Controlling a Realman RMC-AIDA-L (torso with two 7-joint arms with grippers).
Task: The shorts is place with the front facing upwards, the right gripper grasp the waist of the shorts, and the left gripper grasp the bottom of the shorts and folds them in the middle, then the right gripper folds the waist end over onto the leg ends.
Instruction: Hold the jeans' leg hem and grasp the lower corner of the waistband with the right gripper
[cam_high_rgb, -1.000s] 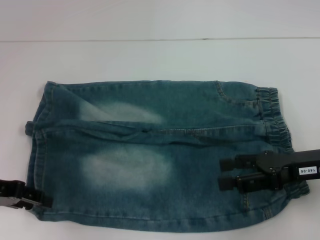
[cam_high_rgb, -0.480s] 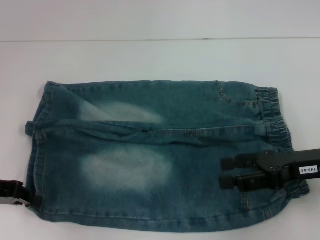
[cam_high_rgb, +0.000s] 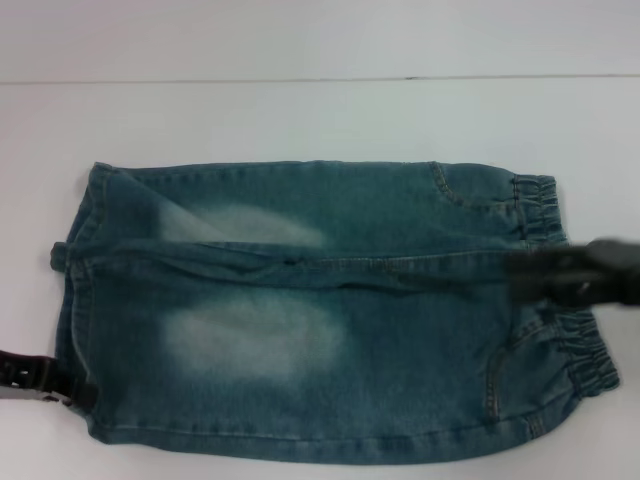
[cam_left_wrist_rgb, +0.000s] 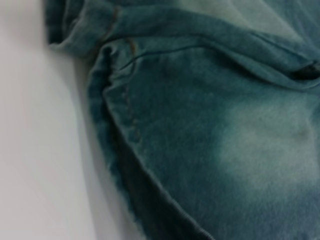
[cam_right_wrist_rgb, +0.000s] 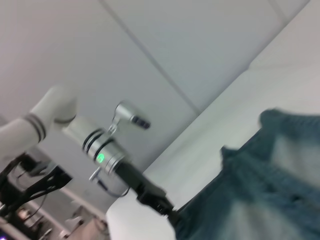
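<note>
Blue denim shorts (cam_high_rgb: 320, 320) lie flat on the white table, elastic waist (cam_high_rgb: 590, 355) to the right and leg hems (cam_high_rgb: 75, 270) to the left. My left gripper (cam_high_rgb: 55, 385) sits at the near left corner, against the hem of the nearer leg. The right wrist view shows the same gripper (cam_right_wrist_rgb: 167, 207) touching that edge of the shorts (cam_right_wrist_rgb: 265, 190). My right gripper (cam_high_rgb: 560, 275) is a dark blur over the waist end, near the middle seam. Denim, hem stitching and white table fill the left wrist view.
White table (cam_high_rgb: 300, 110) stretches behind the shorts to a pale wall. The shorts reach close to the table's near edge. My left arm (cam_right_wrist_rgb: 100, 150) shows as white and silver links in the right wrist view.
My right gripper has moved quickly from the nearer waist corner toward the far right, now over the waistband's middle. The left gripper has stayed at the left hem corner. The shorts have not shifted.
</note>
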